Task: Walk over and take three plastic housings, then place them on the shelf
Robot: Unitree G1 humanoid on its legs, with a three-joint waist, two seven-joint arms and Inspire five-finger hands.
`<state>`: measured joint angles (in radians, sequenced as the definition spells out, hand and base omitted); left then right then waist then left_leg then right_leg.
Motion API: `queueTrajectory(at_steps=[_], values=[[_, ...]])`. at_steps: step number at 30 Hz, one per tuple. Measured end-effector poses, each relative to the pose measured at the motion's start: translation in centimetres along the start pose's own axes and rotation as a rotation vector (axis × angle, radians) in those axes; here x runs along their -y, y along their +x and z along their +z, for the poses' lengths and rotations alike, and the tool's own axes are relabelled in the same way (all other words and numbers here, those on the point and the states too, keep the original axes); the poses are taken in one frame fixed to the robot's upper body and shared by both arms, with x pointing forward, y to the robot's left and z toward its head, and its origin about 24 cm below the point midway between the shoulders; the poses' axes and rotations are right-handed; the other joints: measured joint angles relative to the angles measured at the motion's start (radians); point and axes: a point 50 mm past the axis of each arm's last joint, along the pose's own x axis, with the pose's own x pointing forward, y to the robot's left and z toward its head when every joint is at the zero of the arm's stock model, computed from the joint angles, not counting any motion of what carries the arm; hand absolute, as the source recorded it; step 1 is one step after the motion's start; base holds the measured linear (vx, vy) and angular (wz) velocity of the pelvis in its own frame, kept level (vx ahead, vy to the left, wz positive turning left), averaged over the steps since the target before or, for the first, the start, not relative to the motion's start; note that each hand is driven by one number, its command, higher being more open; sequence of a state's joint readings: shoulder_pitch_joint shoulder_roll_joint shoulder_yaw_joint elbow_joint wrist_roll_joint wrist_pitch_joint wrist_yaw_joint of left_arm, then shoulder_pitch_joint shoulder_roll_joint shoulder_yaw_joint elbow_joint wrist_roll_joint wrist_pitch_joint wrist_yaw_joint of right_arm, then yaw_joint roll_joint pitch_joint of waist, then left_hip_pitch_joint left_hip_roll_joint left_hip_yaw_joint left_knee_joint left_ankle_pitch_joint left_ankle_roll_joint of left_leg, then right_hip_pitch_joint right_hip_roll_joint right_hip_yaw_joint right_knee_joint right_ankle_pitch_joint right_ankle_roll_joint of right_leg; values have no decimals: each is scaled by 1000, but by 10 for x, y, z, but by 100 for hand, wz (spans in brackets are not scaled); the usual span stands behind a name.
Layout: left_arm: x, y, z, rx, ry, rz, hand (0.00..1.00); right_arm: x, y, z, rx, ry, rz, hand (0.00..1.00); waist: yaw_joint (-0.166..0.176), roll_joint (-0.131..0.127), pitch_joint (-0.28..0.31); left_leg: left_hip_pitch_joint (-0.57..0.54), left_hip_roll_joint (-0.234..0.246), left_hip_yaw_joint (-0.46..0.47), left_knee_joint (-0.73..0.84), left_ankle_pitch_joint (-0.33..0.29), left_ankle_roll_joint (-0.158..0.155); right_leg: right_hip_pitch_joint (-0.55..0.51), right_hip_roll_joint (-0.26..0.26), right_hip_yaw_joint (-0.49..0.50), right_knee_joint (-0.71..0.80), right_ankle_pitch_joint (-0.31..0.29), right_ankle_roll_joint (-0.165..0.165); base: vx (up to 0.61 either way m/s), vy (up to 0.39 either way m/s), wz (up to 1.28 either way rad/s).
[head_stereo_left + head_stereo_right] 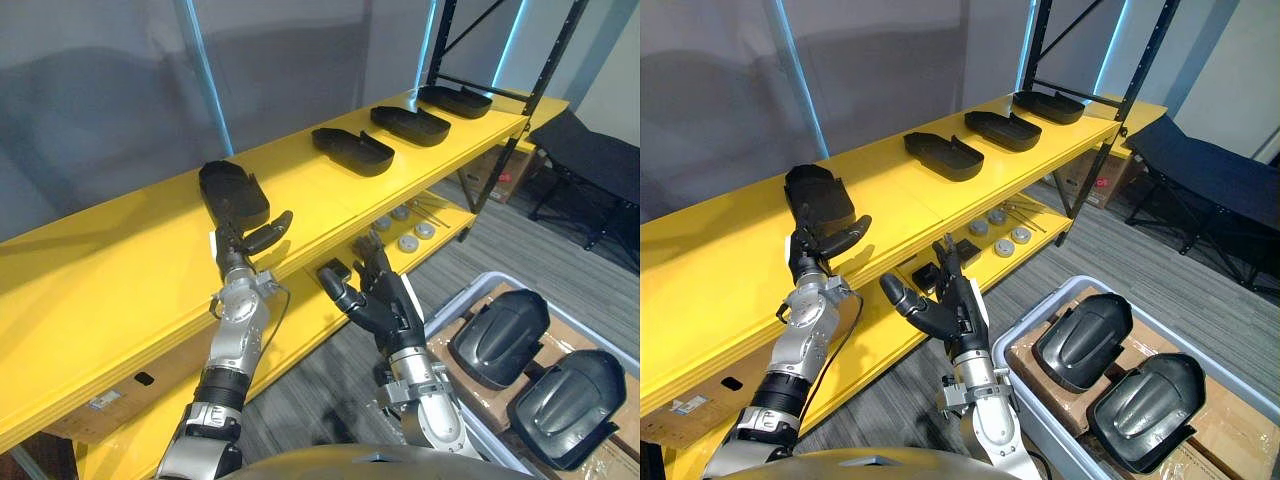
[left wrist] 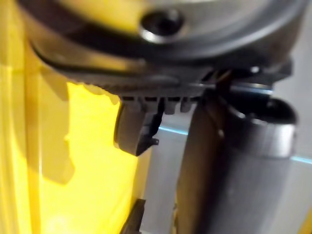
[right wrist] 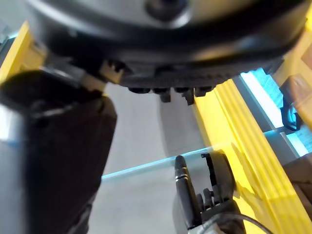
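A black plastic housing [image 1: 232, 192] lies on the yellow top shelf [image 1: 120, 270]. My left hand [image 1: 240, 248] is at the housing's near end, its fingers straight against it and its thumb sticking out to the right, clear of it. Further along the shelf lie three more housings [image 1: 352, 150], [image 1: 410, 124], [image 1: 455, 100]. My right hand [image 1: 385, 300] is raised in front of the lower shelf, open and holding nothing. Two housings [image 1: 497, 335], [image 1: 565, 392] rest in a grey crate [image 1: 470, 290] on the floor to the right.
The lower shelf [image 1: 440, 235] carries several round metal discs [image 1: 408, 240] and a small black part [image 1: 333, 270]. A black upright [image 1: 512, 135] stands at the shelf's far end, a black folding cot [image 1: 590, 160] beyond it. A cardboard box [image 1: 495, 170] sits underneath.
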<state>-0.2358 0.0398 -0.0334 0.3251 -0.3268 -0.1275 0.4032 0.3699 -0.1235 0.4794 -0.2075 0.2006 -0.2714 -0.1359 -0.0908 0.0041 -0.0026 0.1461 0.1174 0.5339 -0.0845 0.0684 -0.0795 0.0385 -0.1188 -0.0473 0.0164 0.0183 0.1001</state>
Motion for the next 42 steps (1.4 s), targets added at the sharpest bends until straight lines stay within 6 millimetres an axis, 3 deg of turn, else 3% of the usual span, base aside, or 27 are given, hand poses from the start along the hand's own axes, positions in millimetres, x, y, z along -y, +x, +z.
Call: queueTrajectory(at_steps=[4, 7, 9, 12, 14, 22, 25, 30, 42], values=[[16, -5, 13, 40, -78, -112, 100, 1, 0, 2, 8, -3, 1, 100, 1, 0, 0, 0, 0, 0, 0, 0, 0, 0, 0, 0, 0, 0, 0, 0, 0, 0], [34, -24, 44, 157, -166, -260, 100, 2, 0, 6, 26, -4, 10, 100, 3, 2, 1, 2, 0, 0, 0, -3, -1, 3, 0, 0, -1, 0, 0, 11, 2, 0], [46, -48, 69, 258, -219, -400, 100, 2, 2, 17, 73, -1, 17, 100, 4, 4, 3, 5, 0, -3, 0, -6, -1, 8, -1, -2, -3, 0, 0, 31, 5, 3], [49, -72, 87, 337, -267, -498, 100, 1, 3, 29, 130, -33, 26, 100, 7, 9, 4, 8, 0, -8, 0, -11, -2, 16, -1, -8, -5, -3, 0, 14, 1, 5], [46, -78, 91, 356, -270, -499, 100, 1, 3, 32, 143, -32, 27, 100, 11, 14, 3, 8, -1, -14, 0, -11, -2, 19, -3, -16, -3, -7, 0, 2, -2, 11], [-6, -77, 65, 274, -95, -106, 100, 2, -5, 26, 101, -21, 13, 100, 42, 27, 6, -11, -1, -76, 0, -8, -9, 33, -8, -78, -1, -36, -6, 17, -10, 22], [-26, -72, 49, 194, -30, 35, 100, 0, -5, 25, 93, -20, 22, 100, 64, 22, 9, -19, -3, -91, 1, -2, -1, 34, -11, -94, -1, -32, -1, 61, 3, 15], [-59, -65, 14, 53, 27, 265, 100, -4, -6, 17, 53, -12, 36, 100, 60, 5, 20, -18, -4, -97, 1, -1, -1, 42, -11, -101, -3, -32, -1, 47, 6, 3], [-55, -56, -8, -14, 12, 285, 100, -3, -8, 6, 3, -21, 29, 100, 52, 12, 25, -7, -2, -71, 1, -4, -3, 33, -8, -77, 1, -34, -2, -1, 4, -6]])
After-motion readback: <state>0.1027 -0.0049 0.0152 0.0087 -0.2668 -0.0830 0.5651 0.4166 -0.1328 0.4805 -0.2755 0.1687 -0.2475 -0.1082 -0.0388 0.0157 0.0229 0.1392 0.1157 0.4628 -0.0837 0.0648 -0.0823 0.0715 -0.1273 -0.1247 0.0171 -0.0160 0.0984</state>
